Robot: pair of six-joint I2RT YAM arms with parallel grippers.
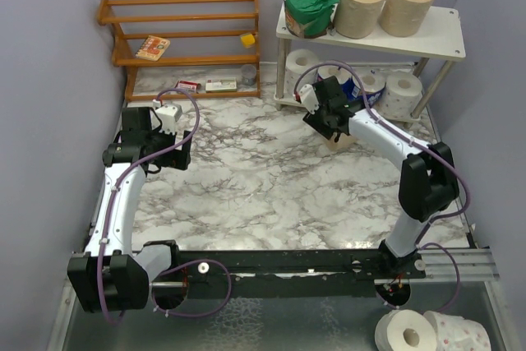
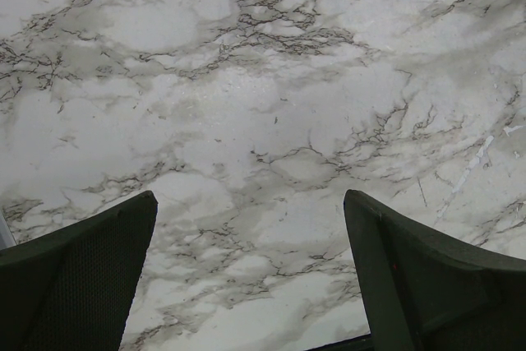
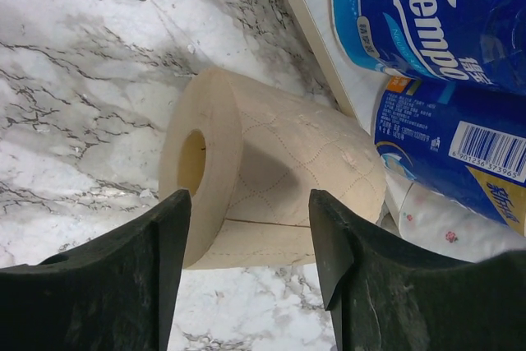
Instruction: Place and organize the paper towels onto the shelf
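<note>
Logging right gripper [image 3: 249,211]: gripping anything?
— No; its jaws are standing apart, above the tan roll [image 3: 279,162], lying sideways on the table [image 3: 82,80] just beside the shelf [image 3: 325,63]. Risk: closing off-centre is probably sending it rolling into the blue packs [image 3: 436,14]. Left gripper [image 2: 251,211] is hanging open.

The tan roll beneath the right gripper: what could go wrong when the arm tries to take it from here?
1. The tan roll lies on its side on the marble table, so it may roll away as the open right gripper closes.
2. Its far end sits close to the shelf's lower board and the blue packs; the gripper could catch on them.
3. The soft paper may squash if squeezed hard.
</note>
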